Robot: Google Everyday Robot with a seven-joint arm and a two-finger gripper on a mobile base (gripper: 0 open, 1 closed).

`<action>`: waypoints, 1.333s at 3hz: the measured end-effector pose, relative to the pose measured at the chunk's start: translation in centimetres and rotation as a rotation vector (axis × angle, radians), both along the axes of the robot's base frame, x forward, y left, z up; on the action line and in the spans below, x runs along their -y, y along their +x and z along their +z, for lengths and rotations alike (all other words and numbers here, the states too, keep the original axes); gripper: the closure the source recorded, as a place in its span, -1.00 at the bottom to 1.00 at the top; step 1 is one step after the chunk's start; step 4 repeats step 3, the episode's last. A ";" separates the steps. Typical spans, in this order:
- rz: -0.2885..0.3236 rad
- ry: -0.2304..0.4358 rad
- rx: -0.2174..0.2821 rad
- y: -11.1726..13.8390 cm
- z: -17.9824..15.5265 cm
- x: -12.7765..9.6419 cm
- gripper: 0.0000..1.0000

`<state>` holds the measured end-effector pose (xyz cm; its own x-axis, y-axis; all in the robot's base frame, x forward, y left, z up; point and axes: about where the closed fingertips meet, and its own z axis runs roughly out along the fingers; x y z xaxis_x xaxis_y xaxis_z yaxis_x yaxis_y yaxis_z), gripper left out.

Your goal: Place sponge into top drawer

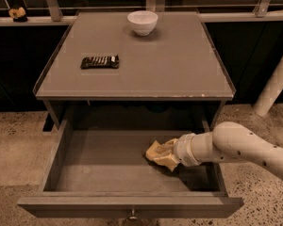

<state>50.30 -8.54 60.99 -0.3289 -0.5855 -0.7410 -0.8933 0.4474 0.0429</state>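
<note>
Your arm (236, 145) was extended low from the right, wrist inside the open drawer (85, 161). The pincer (167, 155) sat against the sponge (155, 150), low in the drawer's right half. Whether the pincer gripped it, I could not tell.

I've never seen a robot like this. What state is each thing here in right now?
Drawer: pulled wide open.
Sponge: inside the drawer, right side, at the gripper; cannot tell whether it is held or let go.
Gripper: reached into the drawer, at the sponge.
Bowl: upright, near the back of the tabletop.
Snack bar: lying flat on the tabletop, left side.
</note>
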 end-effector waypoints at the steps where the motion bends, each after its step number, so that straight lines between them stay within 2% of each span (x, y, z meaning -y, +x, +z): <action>1: 0.000 0.000 0.000 0.0 0.0 0.0 -0.77; 2: 0.000 0.000 0.000 0.0 0.0 0.0 -1.00; 4: 0.000 0.000 0.000 0.0 0.0 0.0 -1.00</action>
